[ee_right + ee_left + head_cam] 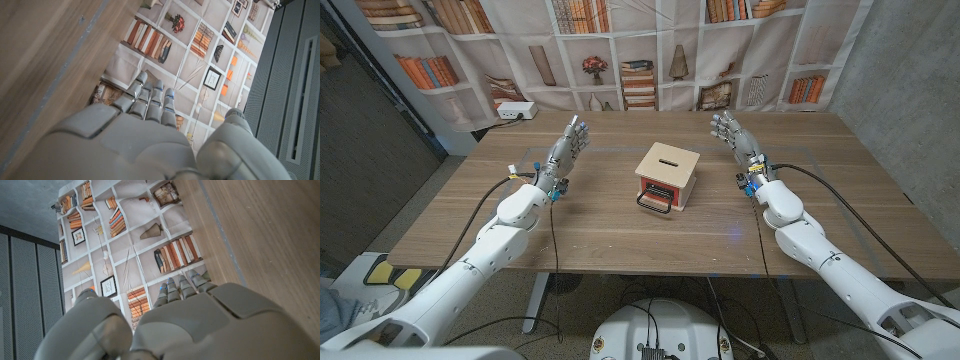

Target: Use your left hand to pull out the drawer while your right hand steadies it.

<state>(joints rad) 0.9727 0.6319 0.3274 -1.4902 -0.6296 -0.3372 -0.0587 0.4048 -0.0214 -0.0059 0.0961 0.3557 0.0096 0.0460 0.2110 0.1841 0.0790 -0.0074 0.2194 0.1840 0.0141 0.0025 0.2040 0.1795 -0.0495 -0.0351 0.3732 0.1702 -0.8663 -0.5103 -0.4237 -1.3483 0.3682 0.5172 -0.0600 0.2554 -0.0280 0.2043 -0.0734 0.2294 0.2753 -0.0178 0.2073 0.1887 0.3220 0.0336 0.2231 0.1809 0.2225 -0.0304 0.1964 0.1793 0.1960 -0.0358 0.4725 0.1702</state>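
A small wooden drawer box (667, 176) sits near the middle of the desk (620, 235), between the two hands and touched by neither. It has a slot in its pale top, a red front panel and a dark wire handle (654, 203) that faces the robot's side of the desk.

The left hand (565, 148) stands raised over the desk with its fingers (578, 130) released, spread and pointing away from the robot, holding nothing. The box lies to the inner side of these fingers, toward the desk's centre and a little nearer the robot than the fingertips. The right hand (733, 137) mirrors it on the other side: fingers (723, 124) also released and extended, empty, with the box off to their inner side and likewise a little nearer the robot. In the left wrist view the left hand's (200, 325) fingers (176, 291) reach out straight toward a printed bookshelf backdrop (130, 240); the right wrist view shows the right hand (135, 145) and its fingers (150, 97) the same way.

The drawer's pull axis appears to run from the box toward the robot, so the handle is open to approach from the near side. Both hands look about equally far from the box; the pull has not begun. I judge the left fingers must swing inward and come back to hook the handle, while the right fingers move inward to brace the box's top or far side.
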